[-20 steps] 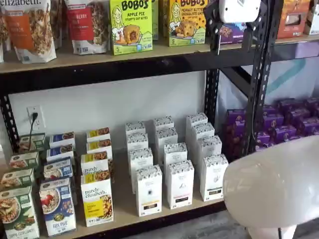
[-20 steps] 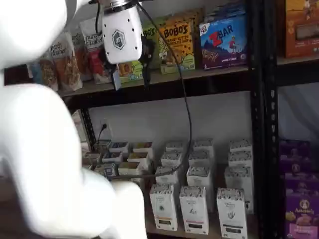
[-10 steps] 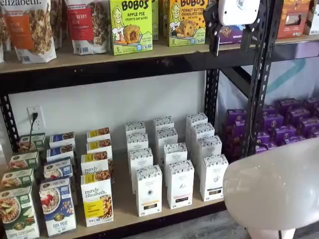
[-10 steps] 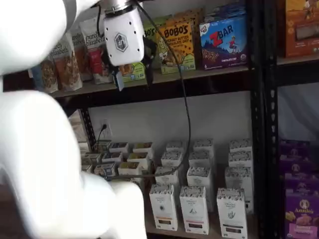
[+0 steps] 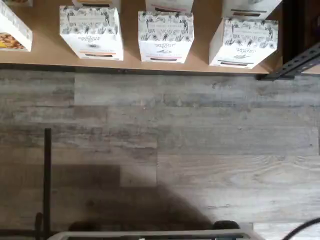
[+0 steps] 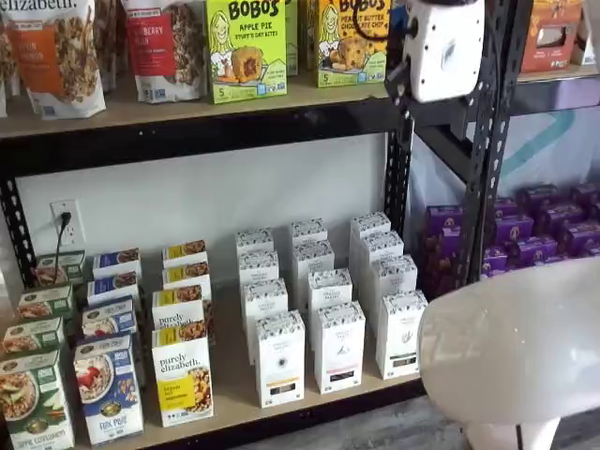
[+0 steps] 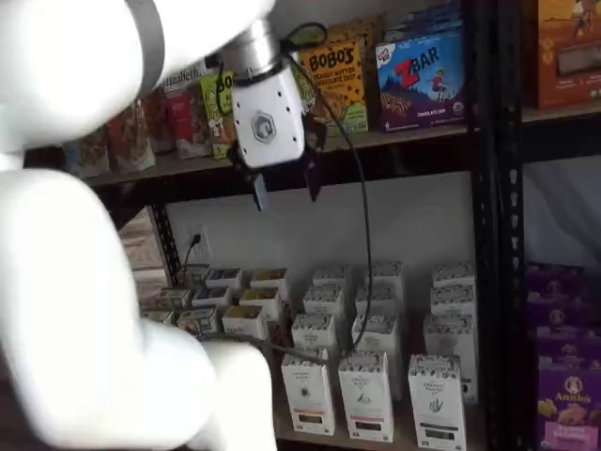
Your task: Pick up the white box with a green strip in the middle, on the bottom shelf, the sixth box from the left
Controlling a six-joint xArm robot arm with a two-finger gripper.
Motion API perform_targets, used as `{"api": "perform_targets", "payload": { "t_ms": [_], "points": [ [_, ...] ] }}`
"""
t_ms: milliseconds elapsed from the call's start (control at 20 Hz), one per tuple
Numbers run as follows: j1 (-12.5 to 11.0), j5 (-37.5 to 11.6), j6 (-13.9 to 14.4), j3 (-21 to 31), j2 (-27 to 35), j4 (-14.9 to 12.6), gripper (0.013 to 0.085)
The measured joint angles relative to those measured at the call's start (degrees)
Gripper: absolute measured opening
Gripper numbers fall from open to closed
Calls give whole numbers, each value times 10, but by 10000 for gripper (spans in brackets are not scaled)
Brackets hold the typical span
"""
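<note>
Shelf views show the gripper [image 7: 285, 193] high above the bottom shelf [image 6: 309, 401], fingers [image 7: 260, 193] visibly parted, holding nothing. White box [image 6: 401, 335] stands at the shelf's front edge, right end of its row.

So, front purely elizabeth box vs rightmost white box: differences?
The purely elizabeth box has a yellow panel and a food photo; the white box has a speckled top band and a dark strip. The white box looks narrower. Both stand upright at the front of the bottom shelf.
</note>
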Motion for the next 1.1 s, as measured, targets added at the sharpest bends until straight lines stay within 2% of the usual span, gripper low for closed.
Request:
{"api": "perform_targets", "payload": {
  "t_ms": [250, 500, 750, 950, 1100],
  "points": [
    [-25, -97, -20, 73, 19, -7, 850],
    [-50, -181, -41, 124, 82, -8, 850],
    [-75, -309, -75, 175, 146, 19, 850],
    [-82, -363, -88, 180, 215, 27, 850],
    [-89, -435, -108, 192, 265, 44, 850]
  ]
}}
